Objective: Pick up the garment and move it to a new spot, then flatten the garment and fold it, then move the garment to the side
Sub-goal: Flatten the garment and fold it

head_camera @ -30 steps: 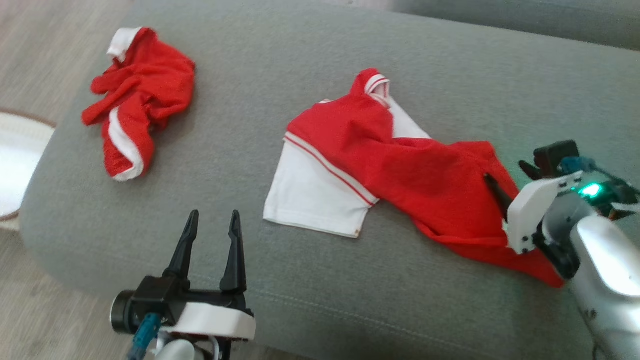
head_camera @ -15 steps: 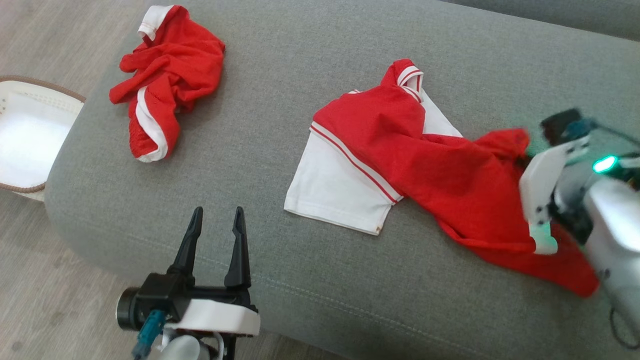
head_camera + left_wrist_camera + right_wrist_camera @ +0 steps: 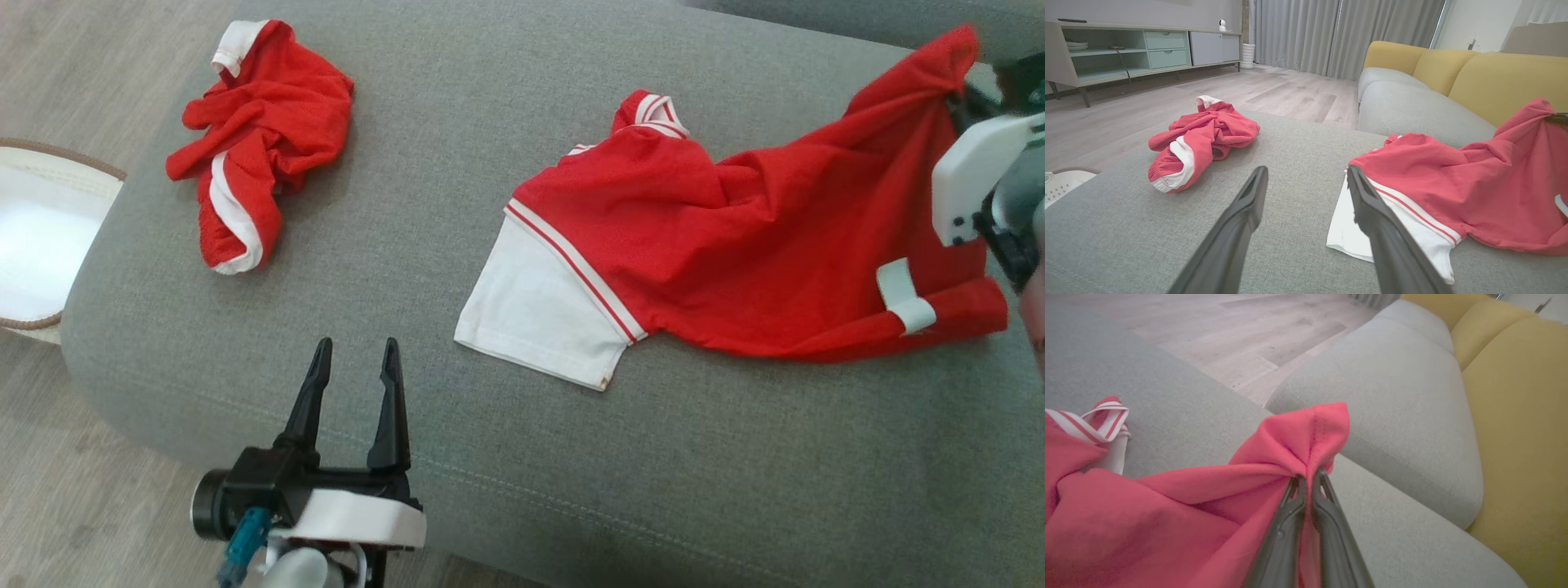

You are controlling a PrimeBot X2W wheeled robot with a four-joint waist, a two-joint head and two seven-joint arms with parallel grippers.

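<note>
Right fingers (image 3: 1286, 535) pinch the red garment (image 3: 735, 245) by its far-right corner, raised off the sofa cushion (image 3: 571, 490); the rest lies spread mid-cushion. Left fingers (image 3: 389, 408) stand wide apart, empty, near-left of it.

We are looking across a grey sofa seat (image 3: 506, 490), with another grey seat (image 3: 1372, 396) lying just beside it and 3 yellow back cushions (image 3: 1494, 81) standing behind. A pale wood floor (image 3: 1290, 94) is stretching away to long grey curtains (image 3: 1339, 36). A pale green sideboard (image 3: 1147, 49) with 2 drawers is standing along the wall, and a white basket (image 3: 33, 237) is sitting on the floor beside the sofa.
</note>
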